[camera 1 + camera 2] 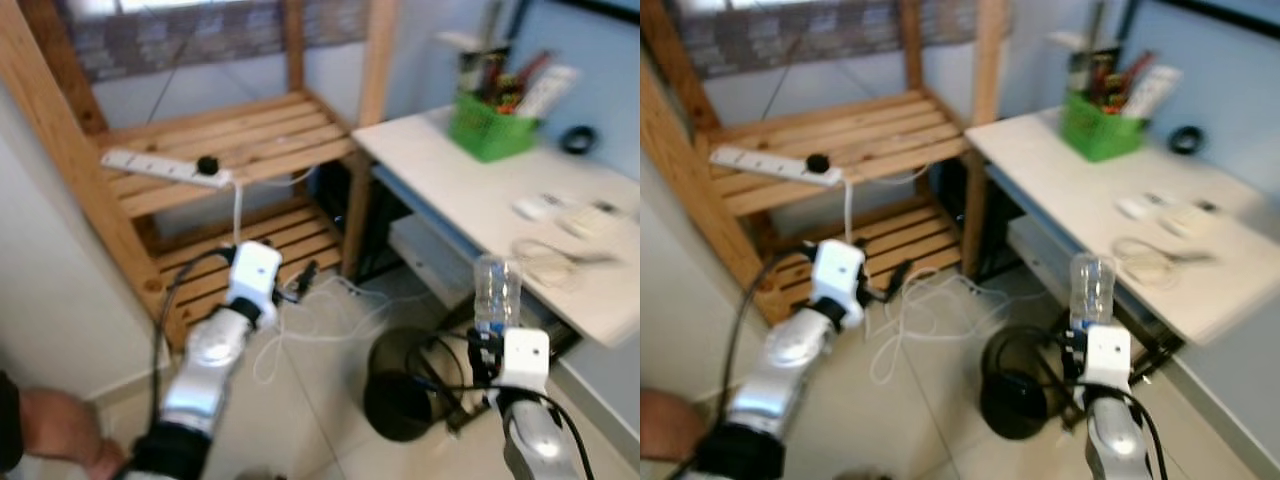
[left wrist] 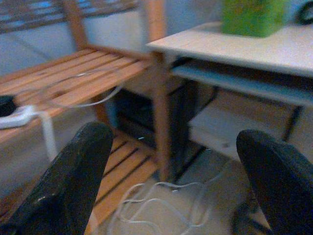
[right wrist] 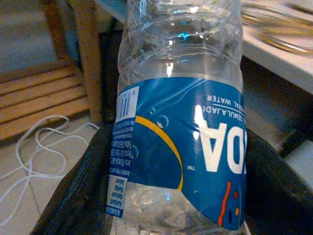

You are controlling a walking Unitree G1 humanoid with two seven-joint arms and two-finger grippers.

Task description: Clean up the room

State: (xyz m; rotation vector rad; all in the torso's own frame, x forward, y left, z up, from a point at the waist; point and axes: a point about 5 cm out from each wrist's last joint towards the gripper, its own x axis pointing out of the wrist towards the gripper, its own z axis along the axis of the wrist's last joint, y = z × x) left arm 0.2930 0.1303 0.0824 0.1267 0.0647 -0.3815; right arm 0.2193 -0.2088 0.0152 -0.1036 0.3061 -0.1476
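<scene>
My right gripper (image 1: 488,345) is shut on a clear plastic bottle (image 1: 497,290) with a blue label (image 3: 181,142). The bottle stands upside down in the fingers (image 3: 73,196), beside the white desk's front edge. A black waste bin (image 1: 398,392) stands on the floor just to the left of and below the bottle. My left gripper (image 2: 176,147) is open with nothing between its fingers (image 2: 78,181). It is held out low in front of the wooden shelf (image 1: 230,140).
A white power strip (image 1: 165,167) lies on the shelf, and white cables (image 1: 320,320) trail over the floor. The white desk (image 1: 470,190) carries a green basket (image 1: 490,125) and small items. A person's hand (image 1: 55,425) is at the lower left.
</scene>
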